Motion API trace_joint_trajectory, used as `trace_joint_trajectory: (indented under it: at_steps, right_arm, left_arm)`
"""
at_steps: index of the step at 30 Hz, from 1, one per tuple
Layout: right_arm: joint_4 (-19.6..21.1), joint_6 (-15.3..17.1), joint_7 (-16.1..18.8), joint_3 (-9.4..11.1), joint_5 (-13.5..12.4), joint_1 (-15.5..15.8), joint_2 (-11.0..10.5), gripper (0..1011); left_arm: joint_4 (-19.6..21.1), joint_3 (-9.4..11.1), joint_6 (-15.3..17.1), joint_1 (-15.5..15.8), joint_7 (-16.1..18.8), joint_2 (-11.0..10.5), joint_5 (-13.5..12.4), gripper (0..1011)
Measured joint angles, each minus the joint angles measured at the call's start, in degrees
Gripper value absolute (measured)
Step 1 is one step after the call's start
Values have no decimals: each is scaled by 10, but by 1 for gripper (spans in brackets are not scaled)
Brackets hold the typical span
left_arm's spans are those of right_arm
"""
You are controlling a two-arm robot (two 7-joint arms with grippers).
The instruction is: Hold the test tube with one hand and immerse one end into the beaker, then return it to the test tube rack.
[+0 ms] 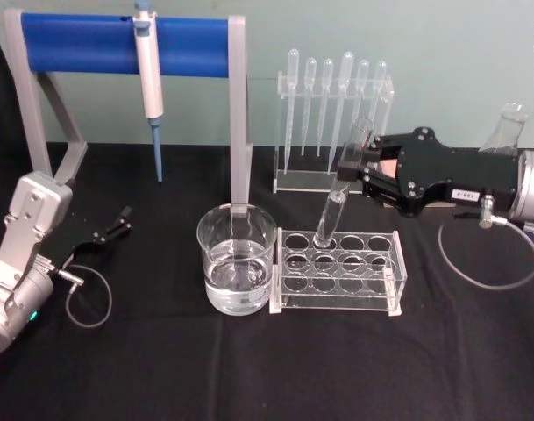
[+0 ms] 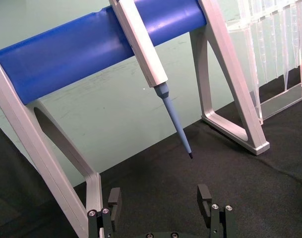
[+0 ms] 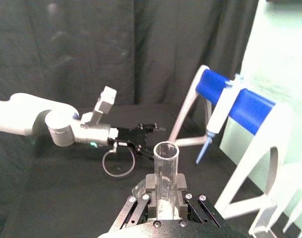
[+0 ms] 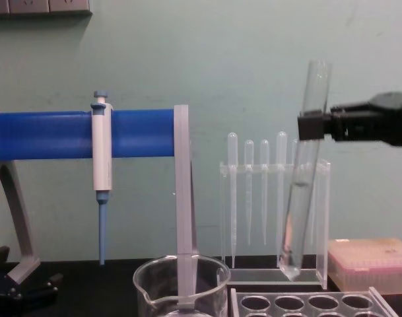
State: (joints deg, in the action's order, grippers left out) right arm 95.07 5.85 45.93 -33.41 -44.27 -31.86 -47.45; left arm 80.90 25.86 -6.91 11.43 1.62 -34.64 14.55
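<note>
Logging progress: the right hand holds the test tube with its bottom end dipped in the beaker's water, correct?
Not quite. The right hand does hold the test tube, but its bottom end is at the tube rack, not in the beaker; the head view shows this.

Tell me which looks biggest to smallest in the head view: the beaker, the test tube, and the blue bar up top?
1. The blue bar, longest by far.
2. The beaker, wide and round.
3. The test tube, tall but thin, held by the right gripper.
</note>
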Motion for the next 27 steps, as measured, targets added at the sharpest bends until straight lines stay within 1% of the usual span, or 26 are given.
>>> trace_joint_trajectory:
  at_steps: [4,10,13,20,27]
  right_arm:
    - [-11,-1,-6,2,10,11,2,224]
    - [-22,-3,-8,4,21,17,8,224]
    - [-31,-4,-12,4,28,20,15,224]
    - [-44,-5,-15,5,38,23,29,224]
    - [-57,-4,-15,5,46,25,39,224]
  left_arm:
    - [0,0,0,0,0,0,0,1000]
    - [0,0,0,0,0,0,0,1000]
    - [0,0,0,0,0,0,0,1000]
    - [0,0,0,0,0,0,0,1000]
    - [0,0,0,0,0,0,0,1000]
